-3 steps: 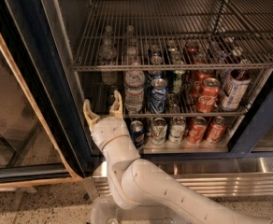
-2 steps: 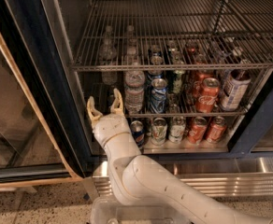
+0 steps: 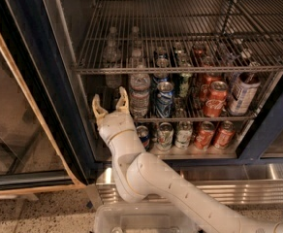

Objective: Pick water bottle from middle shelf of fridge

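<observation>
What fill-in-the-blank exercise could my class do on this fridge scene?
1. In the picture, the gripper is just to the ___ of the water bottle.
2. The gripper is ___ and holds nothing.
3. On the middle shelf, the can right next to the water bottle is mostly ___ in colour.

Missing words: left; open; blue.

The white arm (image 3: 146, 174) reaches up from the lower edge into the open fridge (image 3: 48, 81). Its gripper (image 3: 109, 99) is at the left end of the middle shelf (image 3: 195, 116), with its fingers spread apart and pointing upward. The water bottle (image 3: 139, 95) stands upright on that shelf just beside the nearer finger, possibly touching it; the dim light leaves that unclear. Soda cans (image 3: 164, 99) stand to the bottle's right, and a lower row of cans (image 3: 165, 135) sits beneath.
</observation>
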